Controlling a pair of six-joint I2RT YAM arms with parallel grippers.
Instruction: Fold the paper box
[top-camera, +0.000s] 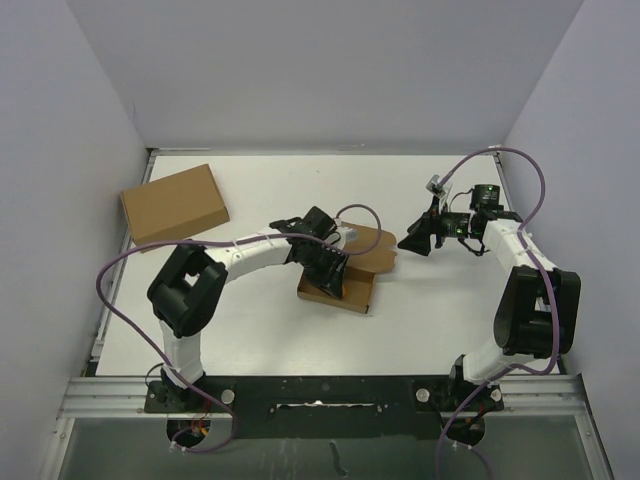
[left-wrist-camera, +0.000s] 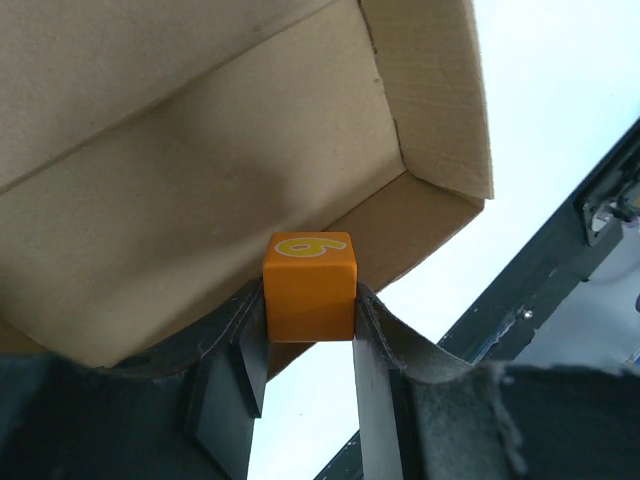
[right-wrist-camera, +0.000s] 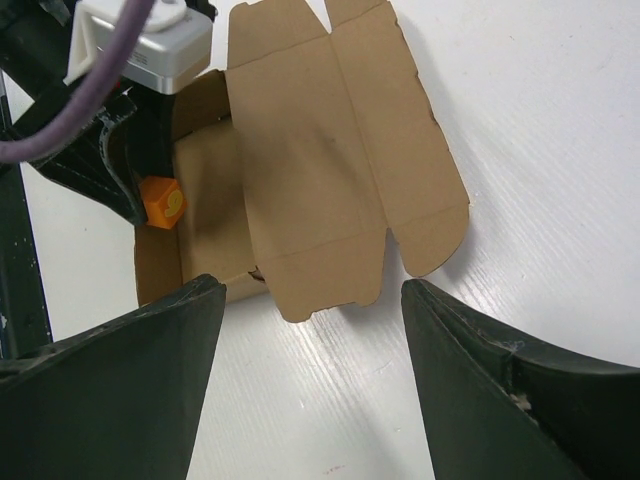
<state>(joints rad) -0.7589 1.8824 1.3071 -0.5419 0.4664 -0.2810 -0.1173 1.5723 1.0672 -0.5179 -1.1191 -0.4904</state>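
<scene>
top view: left gripper (top-camera: 328, 268) hangs over the paper box (top-camera: 352, 295), right gripper (top-camera: 418, 240) sits beside its open lid. left wrist: it's clamped on the orange cube (left-wrist-camera: 310, 285) above the tray, i'd release low, clear of walls. right wrist: jaws apart, empty.

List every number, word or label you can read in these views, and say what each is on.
"6" (or a 9 seen the other way up): yellow numeral on the orange cube.
The same mark in the right wrist view: too small to read.
On the paper box and the larger cardboard box: no print visible.
</scene>
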